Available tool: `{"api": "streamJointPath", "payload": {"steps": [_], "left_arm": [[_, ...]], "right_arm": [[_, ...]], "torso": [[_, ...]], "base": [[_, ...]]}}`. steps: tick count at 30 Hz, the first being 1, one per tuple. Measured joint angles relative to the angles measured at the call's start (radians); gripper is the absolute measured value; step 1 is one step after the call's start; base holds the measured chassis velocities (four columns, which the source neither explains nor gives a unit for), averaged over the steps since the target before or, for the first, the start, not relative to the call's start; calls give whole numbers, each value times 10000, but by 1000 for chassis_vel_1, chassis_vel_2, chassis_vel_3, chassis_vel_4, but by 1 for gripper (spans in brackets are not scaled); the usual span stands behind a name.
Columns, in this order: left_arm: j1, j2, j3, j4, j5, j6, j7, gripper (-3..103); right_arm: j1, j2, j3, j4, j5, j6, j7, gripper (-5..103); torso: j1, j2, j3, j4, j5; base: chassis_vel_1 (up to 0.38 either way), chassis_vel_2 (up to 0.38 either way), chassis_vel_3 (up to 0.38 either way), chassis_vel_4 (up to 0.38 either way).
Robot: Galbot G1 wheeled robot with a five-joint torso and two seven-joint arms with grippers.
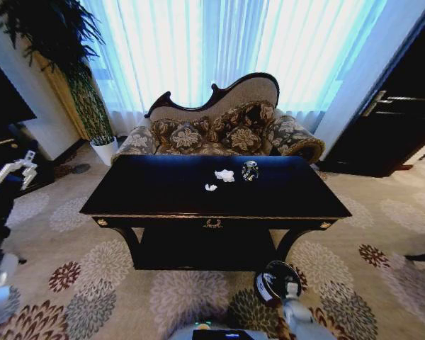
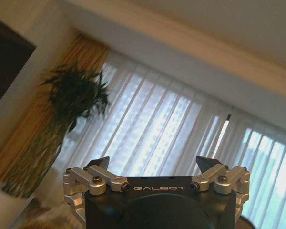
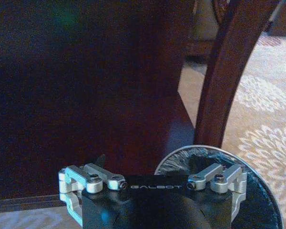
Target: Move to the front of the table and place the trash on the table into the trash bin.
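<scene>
at the far left of the head view, the left gripper is raised beside the dark tv cabinet, well apart from the table; its own wrist view shows the left gripper with fingers spread wide and nothing between them, pointing up at the white curtains and a tall potted plant. moving right, the dark glossy table stands square ahead on the flowered carpet, with gold trim along the front edge and a gold emblem at its middle. on the tabletop, right of centre, lies the trash: a small white paper wad nearest the front, a larger white paper wad just behind it, and a shiny clear plastic piece just beside that, toward the back edge. behind the table sits a patterned sofa against the curtains. further right and low, near the table's right front leg, the round trash bin stands on the carpet with its pale rim up and a white label on its side. the right gripper hangs just over the bin's rim, close to the curved table leg, fingers apart and holding nothing. a dark door stands at the far right.
</scene>
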Motion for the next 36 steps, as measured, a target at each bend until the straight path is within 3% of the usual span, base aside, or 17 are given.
{"api": "streamJointPath", "payload": {"steps": [9, 18, 28, 36], "left_arm": [[-14, -183, 396, 2, 690, 261, -461, 100], [209, -212, 334, 169, 1288, 245, -514, 100], [368, -364, 161, 21, 1254, 204, -501, 100], [648, -366, -97, 3, 1156, 199, -449, 100]], "right_arm": [[-2543, -738, -104, 3379, -30, 430, -432, 100], [-4261, -1416, 53, 6989, 129, 526, -62, 100], [-3916, -1623, 800, 9123, 458, 708, 515, 100], [-3106, -1819, 1487, 10527, 1251, 230, 793, 100]], "torso": [[0, 0, 0, -1, 4], [0, 1, 0, 1, 2], [0, -1, 1, 1, 6], [0, -2, 1, 1, 5]], "base": [[0, 0, 0, 0], [0, 0, 0, 0], [0, 0, 0, 0], [0, 0, 0, 0]]}}
